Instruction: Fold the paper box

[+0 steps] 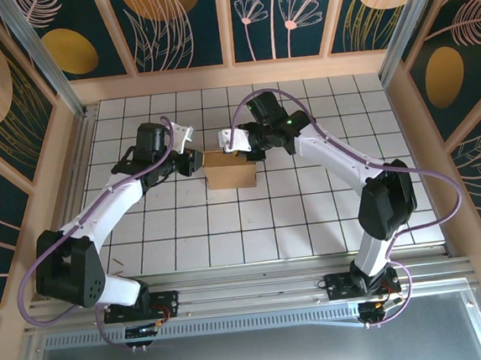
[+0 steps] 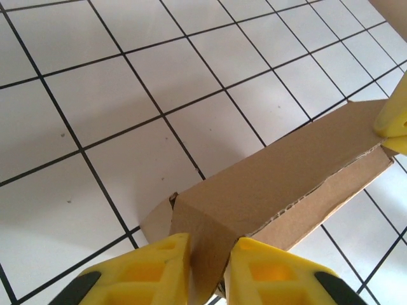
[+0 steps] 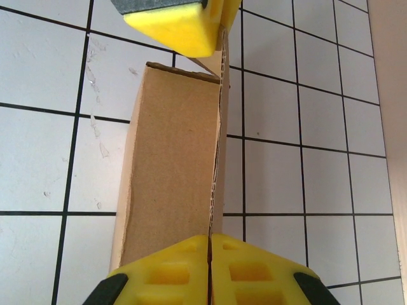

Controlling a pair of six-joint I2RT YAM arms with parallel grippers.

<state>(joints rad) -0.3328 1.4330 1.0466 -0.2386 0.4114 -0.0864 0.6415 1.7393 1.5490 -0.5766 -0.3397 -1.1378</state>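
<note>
Sitting on the white tiled table (image 1: 311,216) just beyond mid-depth, you have the paper box (image 1: 230,171) standing as a low, brown, partly formed shell, with both arms reaching in on it from opposite ends. Your left gripper (image 1: 192,161) is at the box's left end. In its wrist view the yellow fingers (image 2: 152,270) are narrow, with a cardboard flap filling the gap between them, so it reads as pinched on the box. Your right gripper (image 1: 239,143) is at the far right corner. From its wrist camera the pads (image 3: 254,273) are pressed together on the thin upright edge of a side wall, so that's a grip on the box too. The long panel runs between the two grips, creased and slightly bowed, with a ragged torn-looking edge along one side. Whether the box's lower edge rests fully on the tiles, you can't tell from these views.
</note>
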